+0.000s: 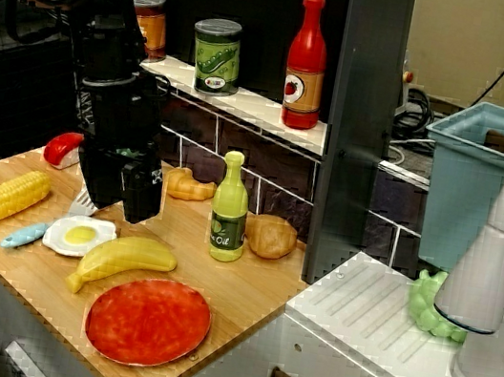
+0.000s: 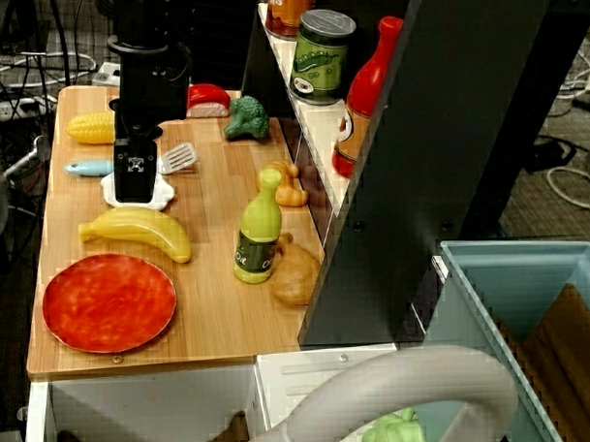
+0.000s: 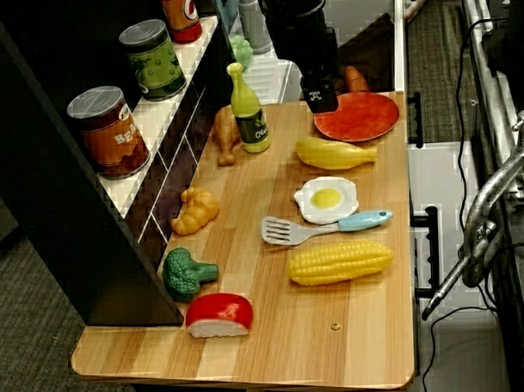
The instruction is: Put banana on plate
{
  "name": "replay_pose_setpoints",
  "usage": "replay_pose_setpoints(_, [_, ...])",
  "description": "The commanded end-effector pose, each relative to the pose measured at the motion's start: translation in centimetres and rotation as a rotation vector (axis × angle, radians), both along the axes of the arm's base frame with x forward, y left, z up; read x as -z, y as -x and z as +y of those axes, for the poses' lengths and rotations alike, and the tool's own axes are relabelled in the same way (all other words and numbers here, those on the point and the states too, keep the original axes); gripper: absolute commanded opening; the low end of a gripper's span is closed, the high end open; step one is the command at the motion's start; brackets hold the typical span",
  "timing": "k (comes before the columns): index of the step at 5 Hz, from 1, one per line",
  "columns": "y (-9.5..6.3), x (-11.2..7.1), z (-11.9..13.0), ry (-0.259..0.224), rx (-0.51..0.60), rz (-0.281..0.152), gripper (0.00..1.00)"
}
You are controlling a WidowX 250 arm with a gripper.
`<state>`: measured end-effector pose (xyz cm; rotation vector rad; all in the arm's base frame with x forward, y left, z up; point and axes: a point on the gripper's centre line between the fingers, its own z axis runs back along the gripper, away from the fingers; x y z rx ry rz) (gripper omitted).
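Banana (image 2: pixel 135 232) flat on table (image 2: pixel 216 311) at 12 o'clock of plate (image 2: pixel 109 302), just beside, long axis left-right, stem toward 9; gripper (image 2: pixel 135 178) empty above banana, opening unclear.

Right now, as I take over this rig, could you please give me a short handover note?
End effector: empty, hanging above the banana; whether it is open or shut cannot be told.
Banana: lying on the wooden counter, between the egg and the plate, right next to the plate's rim.
Plate: at the counter's front edge, nothing on it.
Done: nothing yet; banana not grasped.
Left: reach the banana, grip it, lift it, set it on the plate.
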<state>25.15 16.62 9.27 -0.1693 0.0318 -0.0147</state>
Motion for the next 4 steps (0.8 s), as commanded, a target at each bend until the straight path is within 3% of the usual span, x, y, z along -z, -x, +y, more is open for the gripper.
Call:
replay_pose_setpoints(1, [0.0,0.0,0.0,0.0,0.0,0.0,1.0])
replay_pose_setpoints(2, [0.2,-0.3,1.0,-0.041,0.171,-0.078,1.0])
replay_pose_setpoints(4, [0.1,-0.6,3.1,-0.056,0.381,-0.105,1.0])
